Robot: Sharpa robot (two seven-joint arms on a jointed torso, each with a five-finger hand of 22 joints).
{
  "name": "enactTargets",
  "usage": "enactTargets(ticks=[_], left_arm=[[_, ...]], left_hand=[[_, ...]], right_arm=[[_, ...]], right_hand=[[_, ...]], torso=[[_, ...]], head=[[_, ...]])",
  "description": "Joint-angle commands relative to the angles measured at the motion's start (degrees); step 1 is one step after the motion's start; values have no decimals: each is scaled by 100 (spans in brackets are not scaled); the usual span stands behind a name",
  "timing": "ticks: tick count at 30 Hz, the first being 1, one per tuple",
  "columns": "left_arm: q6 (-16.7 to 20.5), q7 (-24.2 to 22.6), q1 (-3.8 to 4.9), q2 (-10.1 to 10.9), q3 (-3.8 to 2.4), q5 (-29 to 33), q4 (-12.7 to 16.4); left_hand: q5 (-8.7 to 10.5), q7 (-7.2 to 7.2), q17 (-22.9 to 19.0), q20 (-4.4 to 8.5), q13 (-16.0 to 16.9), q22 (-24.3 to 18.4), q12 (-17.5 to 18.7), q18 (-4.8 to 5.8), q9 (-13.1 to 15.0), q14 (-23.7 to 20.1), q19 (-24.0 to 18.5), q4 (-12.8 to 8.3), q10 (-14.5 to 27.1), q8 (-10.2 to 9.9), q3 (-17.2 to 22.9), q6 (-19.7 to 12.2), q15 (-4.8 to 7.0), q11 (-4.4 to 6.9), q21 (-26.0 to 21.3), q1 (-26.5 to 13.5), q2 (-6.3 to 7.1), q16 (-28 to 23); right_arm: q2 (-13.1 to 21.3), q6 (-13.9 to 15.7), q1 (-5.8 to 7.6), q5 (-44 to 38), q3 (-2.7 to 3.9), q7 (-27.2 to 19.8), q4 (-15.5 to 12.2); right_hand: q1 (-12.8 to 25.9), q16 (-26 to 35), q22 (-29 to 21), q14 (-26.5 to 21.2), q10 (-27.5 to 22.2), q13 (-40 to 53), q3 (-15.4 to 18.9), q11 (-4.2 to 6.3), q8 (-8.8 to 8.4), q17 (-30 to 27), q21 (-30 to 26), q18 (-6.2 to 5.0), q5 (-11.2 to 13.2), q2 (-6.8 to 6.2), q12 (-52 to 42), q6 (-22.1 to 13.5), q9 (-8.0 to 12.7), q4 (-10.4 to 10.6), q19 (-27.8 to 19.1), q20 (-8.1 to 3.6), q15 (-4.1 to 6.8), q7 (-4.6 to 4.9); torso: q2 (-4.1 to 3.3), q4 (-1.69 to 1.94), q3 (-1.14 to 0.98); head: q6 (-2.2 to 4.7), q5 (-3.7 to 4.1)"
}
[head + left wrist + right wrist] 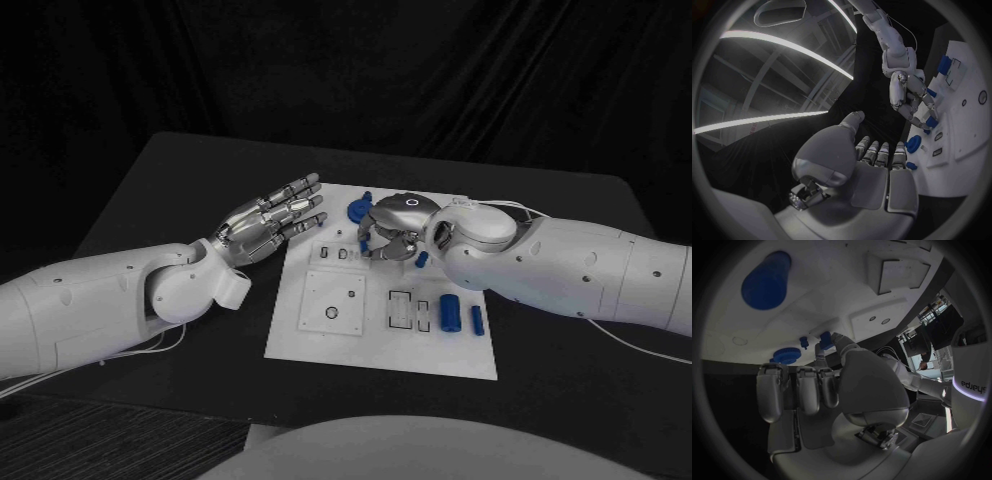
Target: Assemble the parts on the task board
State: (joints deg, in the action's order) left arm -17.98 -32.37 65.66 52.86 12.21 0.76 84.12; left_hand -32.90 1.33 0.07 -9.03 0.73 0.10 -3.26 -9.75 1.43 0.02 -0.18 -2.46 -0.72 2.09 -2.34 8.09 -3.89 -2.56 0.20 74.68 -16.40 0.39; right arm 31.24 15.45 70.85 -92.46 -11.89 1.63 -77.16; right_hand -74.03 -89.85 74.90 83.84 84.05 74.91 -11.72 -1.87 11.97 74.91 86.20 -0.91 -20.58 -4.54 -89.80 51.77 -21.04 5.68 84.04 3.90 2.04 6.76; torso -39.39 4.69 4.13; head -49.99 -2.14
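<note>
A small blue part [825,337] is pinched in the metallic right hand [389,232] over the flat white task board [339,330]. The left hand [267,222] is held released, fingers spread, beside the board's edge.

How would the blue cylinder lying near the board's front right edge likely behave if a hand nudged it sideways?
The blue cylinder lies on its side on the flat task board, so it would probably roll. It looks like stiff, light plastic. Its smooth surface may slip in a loose grip.

White arms [101,295], silver robot hand [270,220], thin cables
</note>
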Motion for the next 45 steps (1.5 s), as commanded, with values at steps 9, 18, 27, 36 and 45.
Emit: enactTargets(ticks=[9, 18, 27, 36, 45], left_arm=[[-83, -58, -5, -14, -5, 3, 5], [-85, -53, -5, -17, -5, 3, 1], [-84, -52, -5, -13, -5, 3, 2], [-43, -61, -5, 15, -5, 3, 20], [263, -110, 7, 182, -7, -10, 208]], left_hand=[[-18, 9, -7, -37, 5, -10, -19, 46, -3, -2, 18, -23, 14, 31, -3, -29, -29, -37, -20, -44, -6, -39], [-18, 9, -7, -37, 5, -10, -19, 46, -3, -2, 18, -23, 14, 31, -3, -29, -29, -37, -20, -44, -6, -39], [-17, 6, -7, -38, 4, -10, -15, 46, -4, -2, 18, -26, 16, 31, 4, -31, -29, -33, -20, -53, -7, -39], [-17, 3, -7, -38, 4, -10, -19, 46, -3, -2, 18, -29, 17, 33, 8, -27, -30, -29, -20, -58, -6, -39], [26, -39, -7, -65, 34, -10, -164, 33, 11, -2, 18, -127, -26, 70, 25, 56, -40, -83, -20, -48, 49, -39]], right_arm=[[-8, -166, -20, -33, 2, 119, 14], [-19, -187, -23, -33, 2, 128, 19], [-9, -155, -23, -33, 2, 113, 28], [97, 271, -16, -33, 3, -73, -30], [620, 1132, 312, -33, 3, -158, -577]], right_hand=[[32, -15, 1354, 616, 595, 1509, -2, -66, -96, 1509, -33, -26, 71, -34, -20, -92, 50, -34, 367, 71, -61, 29], [45, -15, 1347, 616, 595, 1509, 7, -79, -252, 1509, -53, -32, 292, -38, -20, -251, 159, -60, 357, 99, -79, 66], [209, -15, 1340, 616, 595, 1509, 251, -34, -610, 1509, -76, -38, 1333, -66, -20, -787, 514, 15, 347, 73, -43, 98], [111, -15, 1326, 616, 595, 1509, 667, 23, -819, 1509, -122, -48, 1773, -666, -20, -1560, 1018, 1029, 327, 18, 14, 48], [791, -15, 1280, 616, 595, 1509, 1549, 57, -689, 1509, -250, -81, 1759, -724, -20, -1269, 1095, 1149, 265, -13, 44, 17]], torso=[[3, 1, 2], [1, 0, -2], [0, 0, 0], [-1, 1, -1], [6, -5, -5]], head=[[-1, 9], [-1, -1], [-1, -1], [-1, -19], [-1, -4]])
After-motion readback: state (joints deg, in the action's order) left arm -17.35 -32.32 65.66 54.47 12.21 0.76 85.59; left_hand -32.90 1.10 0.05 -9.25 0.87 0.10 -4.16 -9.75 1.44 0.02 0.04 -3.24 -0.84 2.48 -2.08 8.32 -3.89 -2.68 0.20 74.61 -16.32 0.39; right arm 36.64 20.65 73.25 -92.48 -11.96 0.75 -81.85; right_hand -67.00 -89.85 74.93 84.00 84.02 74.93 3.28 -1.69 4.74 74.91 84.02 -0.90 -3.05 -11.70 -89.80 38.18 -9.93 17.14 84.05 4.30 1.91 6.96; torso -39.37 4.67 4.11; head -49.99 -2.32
